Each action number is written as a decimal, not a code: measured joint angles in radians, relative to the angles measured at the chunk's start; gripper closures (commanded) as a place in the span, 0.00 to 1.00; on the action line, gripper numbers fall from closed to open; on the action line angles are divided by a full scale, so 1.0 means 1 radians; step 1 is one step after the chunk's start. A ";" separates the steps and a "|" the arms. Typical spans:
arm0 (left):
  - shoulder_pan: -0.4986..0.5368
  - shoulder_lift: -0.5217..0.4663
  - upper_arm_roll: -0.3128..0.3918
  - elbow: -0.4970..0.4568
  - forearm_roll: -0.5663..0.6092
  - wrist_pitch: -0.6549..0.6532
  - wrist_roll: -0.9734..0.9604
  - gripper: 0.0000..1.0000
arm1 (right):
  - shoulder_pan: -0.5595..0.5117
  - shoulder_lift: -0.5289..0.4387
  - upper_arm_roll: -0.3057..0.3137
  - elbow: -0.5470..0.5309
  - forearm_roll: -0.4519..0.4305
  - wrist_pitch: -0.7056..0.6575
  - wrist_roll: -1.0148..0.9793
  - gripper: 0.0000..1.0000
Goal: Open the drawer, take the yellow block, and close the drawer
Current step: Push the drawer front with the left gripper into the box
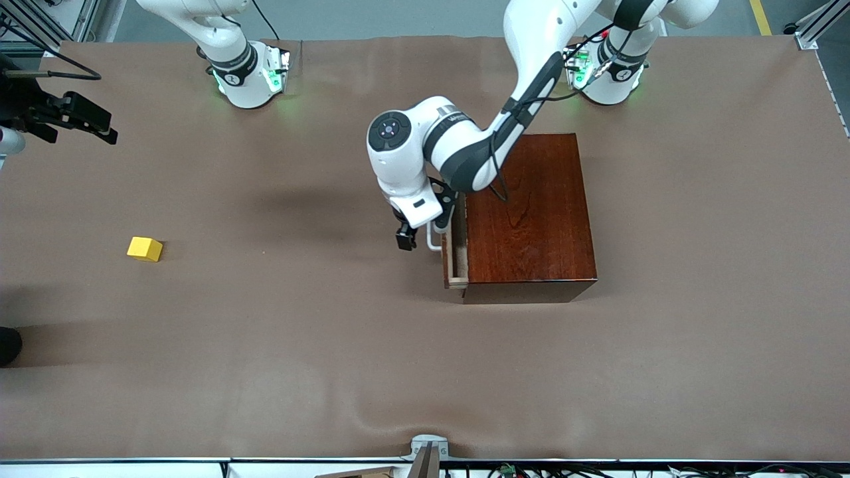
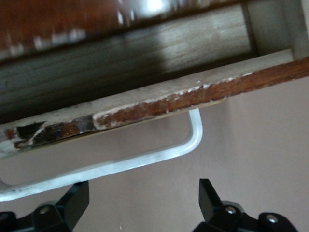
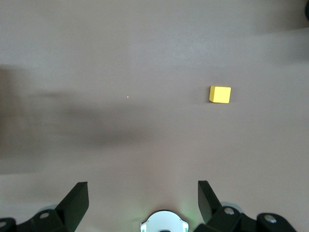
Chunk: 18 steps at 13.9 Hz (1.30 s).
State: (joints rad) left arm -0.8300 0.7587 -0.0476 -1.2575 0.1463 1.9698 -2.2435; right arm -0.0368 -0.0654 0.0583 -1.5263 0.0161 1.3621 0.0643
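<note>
Two arms at a brown surface. Right end effector sits at the front view's left edge, up over the surface at the right arm's end, waiting; fingers spread wide apart, nothing between them, and its wrist view looks down on the block from well above. Yellow block lies on bare surface toward the right arm's end, well apart from the box, not in the drawer. Next, mid-surface, left arm reaches out from its base over the box; left end effector is low, just beside the white handle. In the left wrist view its fingers stand apart with the handle bar ahead of the tips, not between them, so released, holding nothing. Drawer is pulled out a little, a narrow strip of pale wood showing between the dark front and the box; its inside is mostly hidden. Box, glossy reddish-brown, stands toward the left arm's end, drawer facing the right arm's end.
</note>
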 measured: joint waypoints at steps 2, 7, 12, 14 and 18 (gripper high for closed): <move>0.006 -0.001 0.002 0.000 0.001 -0.026 0.001 0.00 | 0.000 0.000 0.000 0.000 0.000 0.000 0.000 0.00; 0.009 -0.002 0.007 0.000 0.008 -0.073 0.001 0.00 | 0.000 0.000 0.000 0.000 0.000 0.000 0.000 0.00; 0.018 -0.003 0.006 0.000 0.008 -0.096 0.000 0.00 | 0.000 0.000 0.000 0.000 0.000 0.000 0.000 0.00; 0.018 -0.003 0.006 0.000 0.008 -0.096 0.001 0.00 | 0.000 0.000 0.000 0.000 0.000 0.000 0.000 0.00; 0.018 -0.043 -0.002 0.019 0.008 -0.087 0.071 0.00 | 0.000 0.000 0.000 0.000 0.000 0.000 0.001 0.00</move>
State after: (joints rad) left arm -0.8118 0.7159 -0.0495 -1.2390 0.1543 1.8832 -2.1723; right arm -0.0370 -0.0654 0.0578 -1.5265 0.0161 1.3621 0.0651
